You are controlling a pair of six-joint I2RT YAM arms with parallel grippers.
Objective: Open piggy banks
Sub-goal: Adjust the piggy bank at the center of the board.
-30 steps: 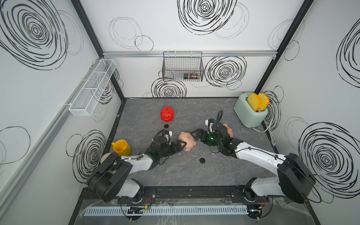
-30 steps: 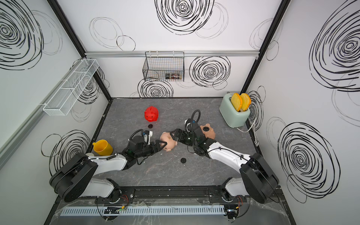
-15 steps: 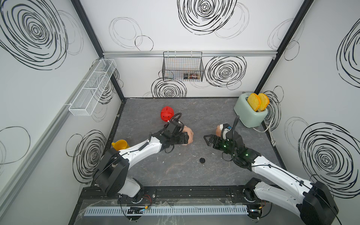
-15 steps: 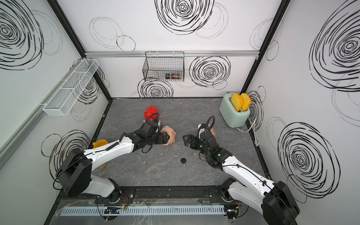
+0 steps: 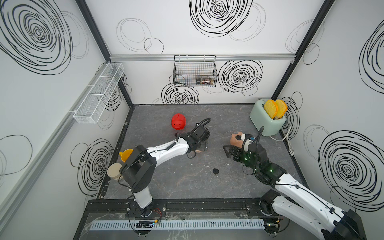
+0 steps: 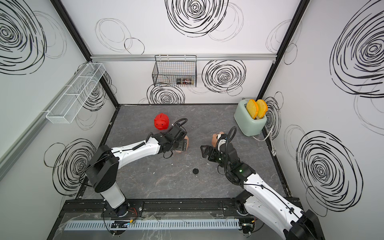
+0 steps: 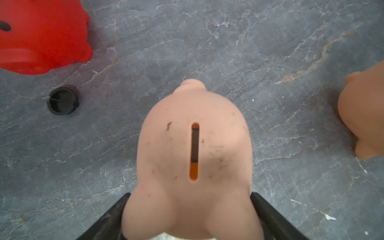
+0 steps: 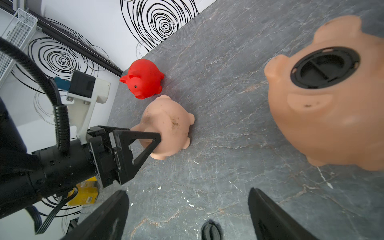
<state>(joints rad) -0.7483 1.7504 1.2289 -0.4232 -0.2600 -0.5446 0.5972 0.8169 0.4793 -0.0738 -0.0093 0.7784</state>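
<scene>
A sec ago both hands are at the pale pink pig (image 7: pixel 193 145) mid-surface; now they're apart. The L hand (image 7: pixel 189 195) has moved it over, and it stands upright, slot up, near the red pig (image 5: pixel 178 122). The jaws sit either side of its head, but we can't tell if they still press it. The R hand (image 8: pixel 187 192) has pulled back, jaws wide w/ nothing in them, near the peach-tan pig (image 8: pixel 328 108). That one lies belly-up w/ its plug (image 8: pixel 326 67) in place. A loose plug (image 7: pixel 63 100) lies on the surface (image 5: pixel 187 187) by the red pig, and a second loose plug (image 5: pixel 215 171) lies nearer the front. We judge two banks open and the peach-tan one left, w/ the R hand well placed for it.
</scene>
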